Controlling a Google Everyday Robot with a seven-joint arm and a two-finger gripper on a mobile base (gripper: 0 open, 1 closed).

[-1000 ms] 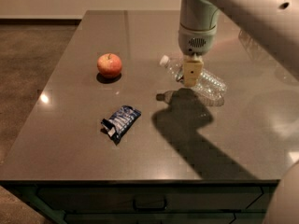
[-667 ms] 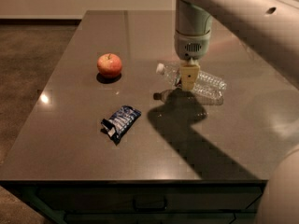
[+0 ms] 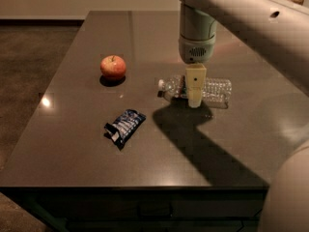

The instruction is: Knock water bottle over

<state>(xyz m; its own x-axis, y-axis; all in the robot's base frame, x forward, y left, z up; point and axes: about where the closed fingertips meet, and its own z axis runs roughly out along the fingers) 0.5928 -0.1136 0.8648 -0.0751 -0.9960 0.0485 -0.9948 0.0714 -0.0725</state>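
Note:
The water bottle (image 3: 212, 89) is clear, ribbed plastic with a white cap. It lies on its side on the dark table (image 3: 145, 149), cap pointing left towards the apple. My gripper (image 3: 195, 99) hangs straight down from the pale arm, directly in front of the bottle's middle, and covers part of it. Its yellowish fingers (image 3: 195, 83) hang above the table surface at the bottle's near side.
A red apple (image 3: 113, 67) stands left of the bottle. A blue snack packet (image 3: 124, 126) lies nearer the front edge. The arm's shadow falls across the table's right front. My arm's large pale links fill the upper right and right edge.
The lying bottle has turned from a diagonal to nearly level, left to right. My gripper has shifted slightly left and stays over the bottle's middle.

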